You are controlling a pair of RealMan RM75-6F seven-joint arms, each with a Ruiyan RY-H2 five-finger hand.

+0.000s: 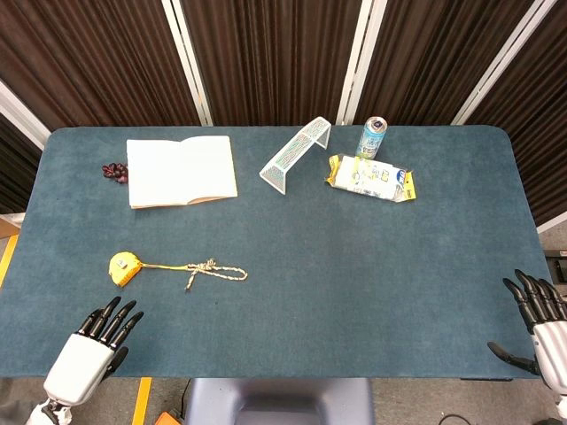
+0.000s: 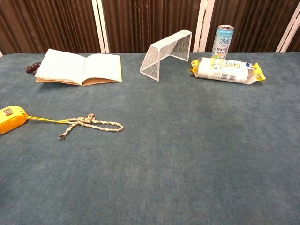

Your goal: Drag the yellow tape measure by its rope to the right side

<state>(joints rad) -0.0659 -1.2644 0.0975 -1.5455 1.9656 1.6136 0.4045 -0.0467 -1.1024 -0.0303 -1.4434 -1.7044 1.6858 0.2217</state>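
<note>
The yellow tape measure (image 1: 125, 267) lies on the blue table at the left, also at the left edge of the chest view as tape measure (image 2: 11, 118). Its knotted rope (image 1: 213, 270) trails to the right of it, rope (image 2: 91, 123) ending in a loop. My left hand (image 1: 93, 344) hovers at the table's front left corner, below the tape measure, fingers spread and holding nothing. My right hand (image 1: 540, 326) sits at the front right edge, fingers apart and empty. Neither hand shows in the chest view.
An open notebook (image 1: 182, 170) lies at the back left with a dark bead cluster (image 1: 113, 171) beside it. A white toy football goal, a drink can (image 1: 373, 136) and a snack packet (image 1: 370, 178) stand at the back centre-right.
</note>
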